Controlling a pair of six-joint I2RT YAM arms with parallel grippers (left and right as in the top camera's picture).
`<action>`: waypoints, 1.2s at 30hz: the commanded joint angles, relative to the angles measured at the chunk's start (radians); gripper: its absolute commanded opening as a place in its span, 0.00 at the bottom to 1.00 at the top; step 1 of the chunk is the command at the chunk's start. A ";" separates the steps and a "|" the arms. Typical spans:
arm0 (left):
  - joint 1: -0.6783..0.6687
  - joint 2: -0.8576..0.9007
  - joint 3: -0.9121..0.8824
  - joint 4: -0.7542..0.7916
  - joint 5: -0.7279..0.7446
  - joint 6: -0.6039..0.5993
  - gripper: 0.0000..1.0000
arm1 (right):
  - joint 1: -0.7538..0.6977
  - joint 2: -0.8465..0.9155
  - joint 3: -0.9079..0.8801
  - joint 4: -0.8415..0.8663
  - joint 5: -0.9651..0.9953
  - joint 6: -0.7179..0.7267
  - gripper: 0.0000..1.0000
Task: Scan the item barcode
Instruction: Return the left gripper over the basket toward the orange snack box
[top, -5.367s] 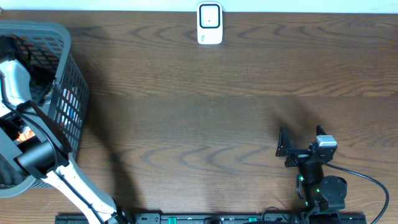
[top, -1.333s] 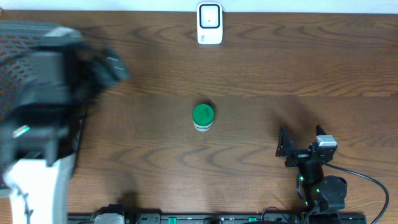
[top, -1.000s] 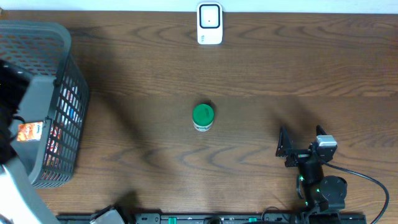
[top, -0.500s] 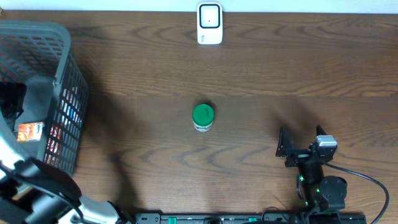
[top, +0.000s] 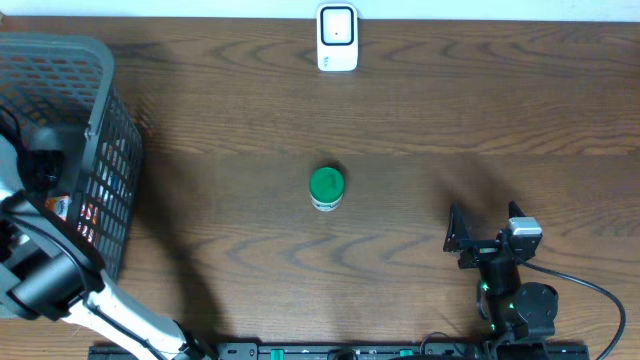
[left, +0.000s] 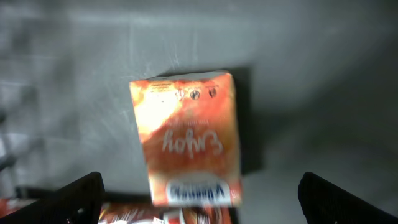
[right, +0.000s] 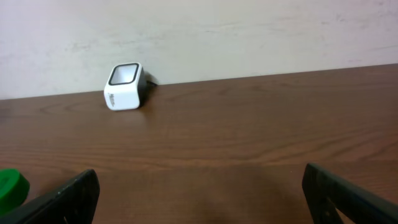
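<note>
The left wrist view shows the orange carton (left: 186, 137) plainly, flat on the floor of the grey basket (top: 100, 120) at the left edge of the worktop (top: 450, 120), with the left tool (left: 205, 198) spread above it. Only the overhead view shows the green-lidded jar (top: 326, 187) whole, mid-worktop. The white scanner (top: 337, 38) sits at the far edge, and the right tool (top: 484, 225) is spread and empty near the front edge.

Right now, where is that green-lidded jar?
In the overhead view the green-lidded jar stands mid-table, in front of the white scanner, grey basket far to the left.
</note>
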 joint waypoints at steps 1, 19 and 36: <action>0.003 0.052 -0.005 0.002 -0.039 -0.015 0.98 | 0.010 -0.005 -0.004 -0.002 0.009 -0.014 0.99; 0.001 0.120 -0.102 0.098 -0.039 -0.014 0.86 | 0.010 -0.005 -0.004 -0.002 0.009 -0.014 0.99; 0.001 -0.070 -0.143 0.066 -0.037 0.041 0.59 | 0.010 -0.005 -0.004 -0.002 0.009 -0.014 0.99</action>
